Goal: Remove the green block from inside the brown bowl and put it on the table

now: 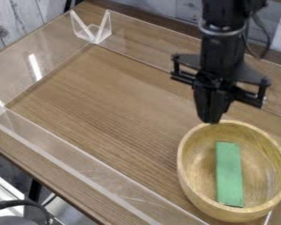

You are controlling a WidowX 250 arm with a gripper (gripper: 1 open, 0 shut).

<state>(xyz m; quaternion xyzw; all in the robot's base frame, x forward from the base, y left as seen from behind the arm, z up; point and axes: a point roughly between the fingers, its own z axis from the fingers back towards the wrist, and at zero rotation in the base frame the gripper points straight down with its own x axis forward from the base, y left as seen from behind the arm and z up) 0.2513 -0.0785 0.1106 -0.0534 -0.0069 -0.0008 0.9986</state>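
The green block (230, 173) lies flat inside the brown bowl (197, 188), which sits on the table (108, 105) at the front right. My gripper (213, 114) points straight down and hangs above the bowl's far rim, well clear of the block. Nothing is in its grip. Its dark fingers (211, 104) blur into one narrow mass, so no gap between them can be made out.
Low clear acrylic walls (61, 163) run along the table's edges. A clear folded stand (94, 26) sits at the back left corner. Bare wood-grain surface stretches to the left of the bowl.
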